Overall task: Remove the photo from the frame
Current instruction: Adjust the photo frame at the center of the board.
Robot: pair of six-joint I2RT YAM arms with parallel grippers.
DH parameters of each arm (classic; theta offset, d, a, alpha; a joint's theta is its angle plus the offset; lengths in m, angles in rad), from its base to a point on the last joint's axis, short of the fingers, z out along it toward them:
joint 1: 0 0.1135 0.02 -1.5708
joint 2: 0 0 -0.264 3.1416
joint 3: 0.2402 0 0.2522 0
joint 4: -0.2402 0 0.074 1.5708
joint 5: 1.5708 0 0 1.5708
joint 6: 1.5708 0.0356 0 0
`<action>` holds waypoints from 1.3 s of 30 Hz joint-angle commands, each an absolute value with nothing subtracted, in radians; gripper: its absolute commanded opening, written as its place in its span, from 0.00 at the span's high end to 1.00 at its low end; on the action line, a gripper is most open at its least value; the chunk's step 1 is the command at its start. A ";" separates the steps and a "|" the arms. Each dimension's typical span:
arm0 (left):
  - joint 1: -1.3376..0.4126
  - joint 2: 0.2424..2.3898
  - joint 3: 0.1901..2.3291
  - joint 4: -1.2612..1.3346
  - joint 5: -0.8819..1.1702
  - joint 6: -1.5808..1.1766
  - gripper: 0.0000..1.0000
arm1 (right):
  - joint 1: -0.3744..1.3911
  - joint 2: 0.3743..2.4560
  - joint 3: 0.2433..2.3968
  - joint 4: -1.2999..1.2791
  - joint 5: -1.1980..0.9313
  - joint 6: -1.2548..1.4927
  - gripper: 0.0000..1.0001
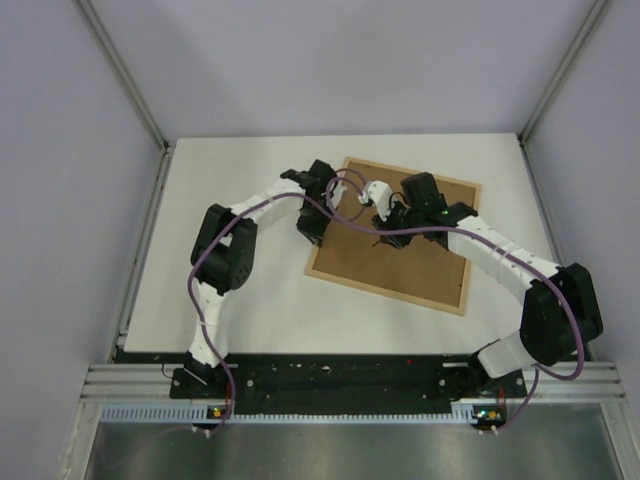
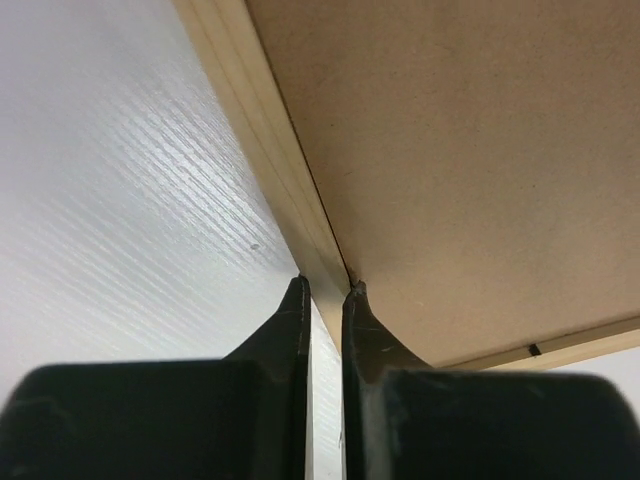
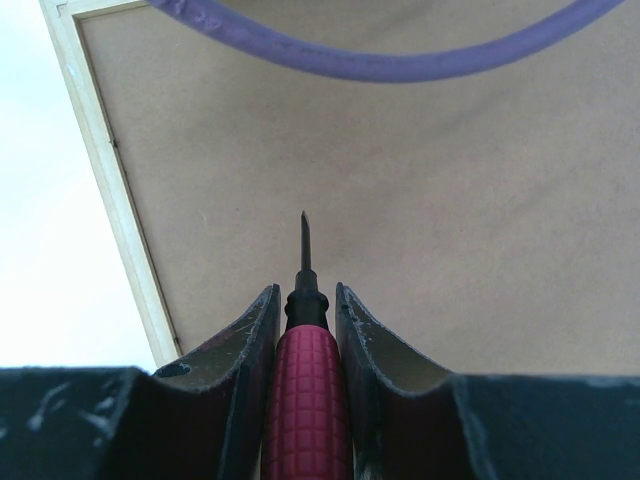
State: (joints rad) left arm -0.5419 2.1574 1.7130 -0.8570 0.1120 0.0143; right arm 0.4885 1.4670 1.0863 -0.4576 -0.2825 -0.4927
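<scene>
**Frame face down, photo hidden under its backing**

The frame [image 1: 385,290] lay flat on the white table [image 1: 230,200], set askew, back side up. Its brown backing board [image 1: 400,265] filled the whole recess inside the pale wooden rim. The photo was not visible in any view. It was presumably under that board, against the front of the frame.

The left claw [image 2: 327,290] sat at the frame's left edge. Its fingers were drawn close together, one outside the rim and one at the board's edge, seemingly pinching the rim between them. The right claw [image 3: 303,290] was closed on a red-handled screwdriver [image 3: 303,390], whose thin tip pointed across the middle of the board.

The frame looked stiff and light, and best steadied by its rim, as the left claw was doing. The board looked thin, rigid and flush in its seat, so the blade would probably have to lift it at an edge rather than at the centre. The photo, being a sheet, would likely be limp and easy to crease. It should be taken by a bare margin once the board was off.
</scene>
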 commanded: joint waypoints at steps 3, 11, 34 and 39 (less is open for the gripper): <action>-0.542 2.122 1.706 -0.822 0.107 0.031 1.00 | 0.486 1.479 1.085 -0.443 -0.316 -0.488 1.00; -0.531 2.031 1.644 -0.758 0.126 0.003 1.00 | 0.494 1.519 1.094 -0.443 -0.304 -0.488 1.00; -0.357 1.950 1.483 -0.612 0.371 -0.222 1.00 | 0.495 1.528 1.098 -0.442 -0.288 -0.485 1.00; -0.344 1.930 1.485 -0.595 0.390 -0.222 0.99 | 0.495 1.526 1.104 -0.442 -0.282 -0.485 1.00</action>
